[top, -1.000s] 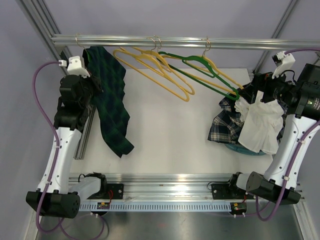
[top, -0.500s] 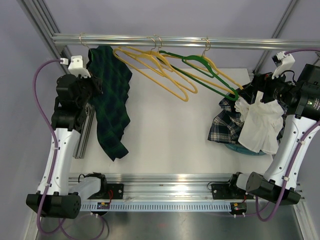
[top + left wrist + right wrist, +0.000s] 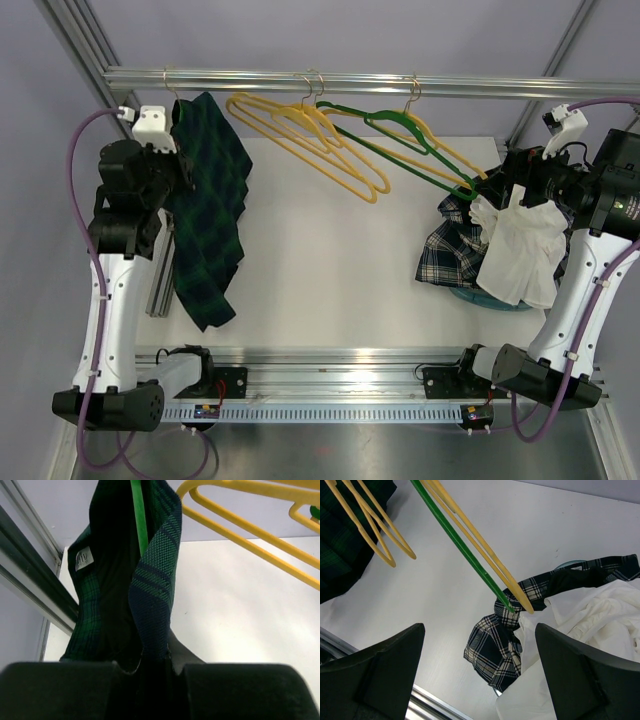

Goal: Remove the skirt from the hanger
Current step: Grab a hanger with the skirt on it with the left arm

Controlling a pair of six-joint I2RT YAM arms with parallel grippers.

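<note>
The dark green and navy plaid skirt point(image 3: 207, 205) hangs at the left end of the rail, its hanger's metal hook point(image 3: 170, 86) over the bar. In the left wrist view the skirt point(image 3: 150, 590) drapes over a green hanger arm point(image 3: 140, 520). My left gripper point(image 3: 178, 172) is shut on a fold of the skirt's cloth point(image 3: 152, 662) just below the hanger. My right gripper point(image 3: 498, 182) is open and empty point(image 3: 480, 675), up by the far-right ends of the other hangers.
Empty yellow hangers point(image 3: 310, 135) and a green one point(image 3: 400, 140) hang slanted on the rail point(image 3: 450, 88). A black-and-white plaid garment point(image 3: 448, 250) and white cloth point(image 3: 520, 250) are piled at the right. An aluminium bar point(image 3: 160, 285) lies beside the left arm.
My left arm has drawn back to the left with the skirt in its grip. The skirt's lower end has swung left and now hangs closer to the arm. The right arm is still.
</note>
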